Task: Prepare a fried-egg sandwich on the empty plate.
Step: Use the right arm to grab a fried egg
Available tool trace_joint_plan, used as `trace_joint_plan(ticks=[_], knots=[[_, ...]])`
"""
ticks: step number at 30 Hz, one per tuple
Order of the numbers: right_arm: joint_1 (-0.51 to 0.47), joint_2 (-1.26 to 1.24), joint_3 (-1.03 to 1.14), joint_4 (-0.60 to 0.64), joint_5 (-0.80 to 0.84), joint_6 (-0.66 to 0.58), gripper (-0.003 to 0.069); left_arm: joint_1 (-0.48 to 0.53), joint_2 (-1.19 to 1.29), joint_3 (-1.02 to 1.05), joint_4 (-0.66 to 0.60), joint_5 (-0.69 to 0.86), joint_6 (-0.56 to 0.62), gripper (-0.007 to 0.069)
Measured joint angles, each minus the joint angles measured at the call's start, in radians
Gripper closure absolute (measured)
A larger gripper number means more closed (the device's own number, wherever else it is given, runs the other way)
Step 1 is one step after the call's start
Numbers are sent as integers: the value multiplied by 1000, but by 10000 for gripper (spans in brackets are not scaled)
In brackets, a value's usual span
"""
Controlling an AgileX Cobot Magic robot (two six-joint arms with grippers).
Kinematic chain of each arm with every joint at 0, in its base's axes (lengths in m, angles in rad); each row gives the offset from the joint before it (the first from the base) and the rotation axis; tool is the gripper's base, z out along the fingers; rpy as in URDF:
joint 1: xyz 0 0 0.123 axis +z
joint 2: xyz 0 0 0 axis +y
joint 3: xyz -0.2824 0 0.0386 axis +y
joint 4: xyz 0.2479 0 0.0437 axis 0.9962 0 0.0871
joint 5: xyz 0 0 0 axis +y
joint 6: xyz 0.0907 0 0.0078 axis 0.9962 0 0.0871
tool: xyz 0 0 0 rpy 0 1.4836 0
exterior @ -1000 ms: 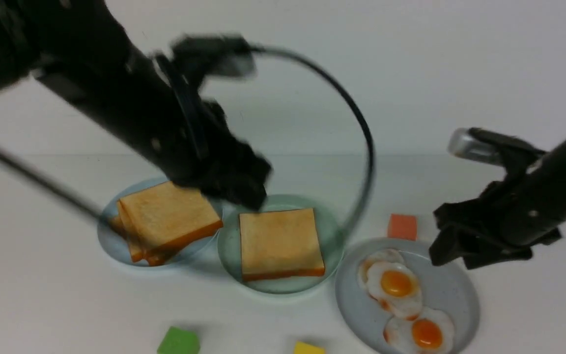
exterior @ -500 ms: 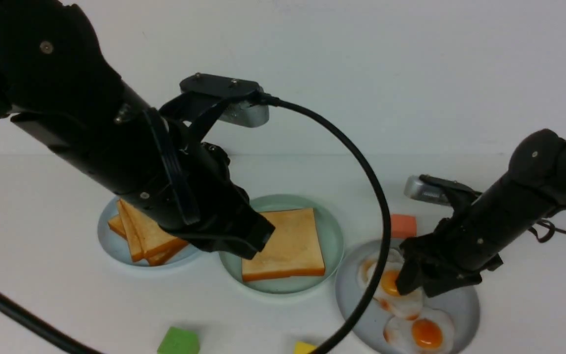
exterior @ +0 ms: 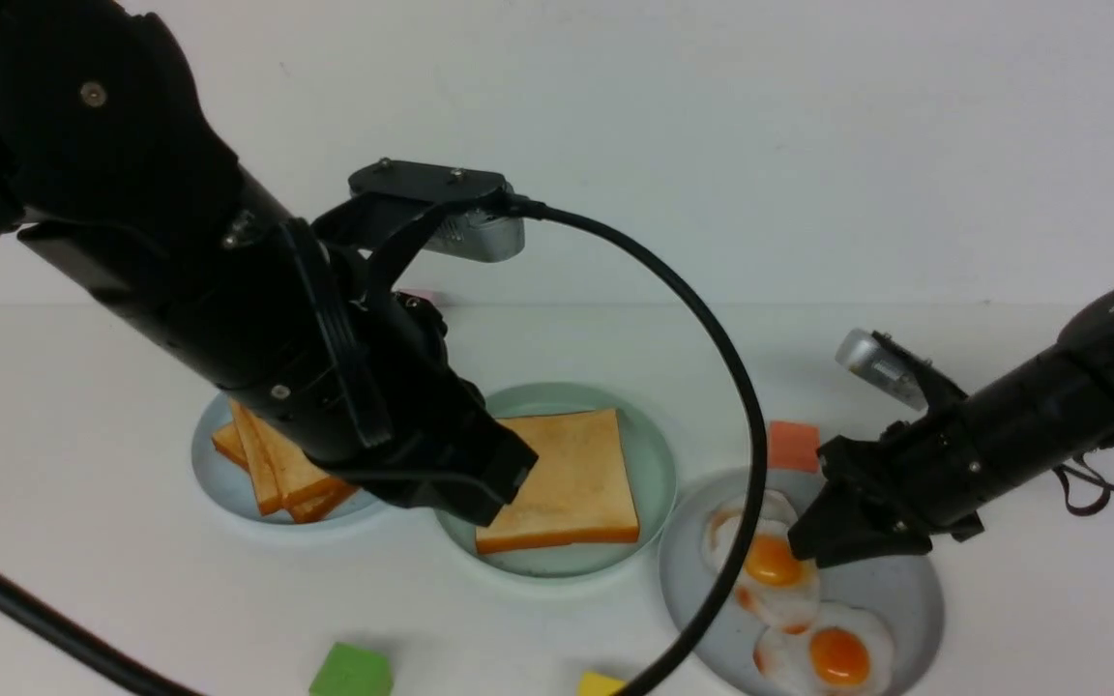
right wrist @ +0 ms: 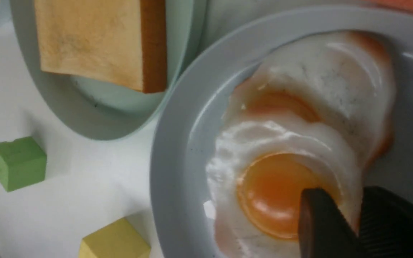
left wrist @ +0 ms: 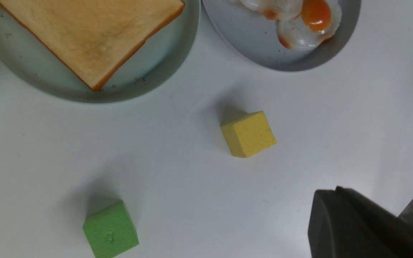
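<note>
So no sandwich is stacked yet. Just one toast slice (exterior: 576, 478) is laid flat on the mint-green plate (exterior: 649, 464), the middle plate of the row. The right gripper (exterior: 799, 551) is down on the grey-blue plate (exterior: 891, 590) next door. In the right wrist view its fingers are pinched almost together on the rim of a fried egg (exterior: 772, 563), right by the yolk. The left gripper (exterior: 499, 474) is hung over the mint-green plate's left edge, beside the toast. It's closed.

Counted up:
- Three plates.
- Three eggs, it looks like: the pinched one, a second egg (exterior: 837, 655) nearer the camera, and a third egg (exterior: 760, 507) tucked partly under the pinched one.
- One fanned toast pile (exterior: 277, 474) on the pale-blue plate (exterior: 219, 483). About three slices, but part of it is hidden by the left arm.
- Three blocks on the tabletop (exterior: 83, 580): green block (exterior: 352, 672), yellow block (exterior: 605, 684), orange block (exterior: 793, 445).

A thick black cable (exterior: 712, 329) is looped down in front of the grey-blue plate's left rim, between the two plates.
</note>
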Motion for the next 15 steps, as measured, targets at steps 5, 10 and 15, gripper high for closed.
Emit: trace_joint_plan(ticks=[5,10,15], knots=[[-1,16,0,4,3,0,448,0,0,0,0,0,0,638],[-1,16,0,4,5,-4,426,0,0,0,0,0,0,638],[-1,17,0,2,9,-11,477,0,0,0,0,0,0,638]])
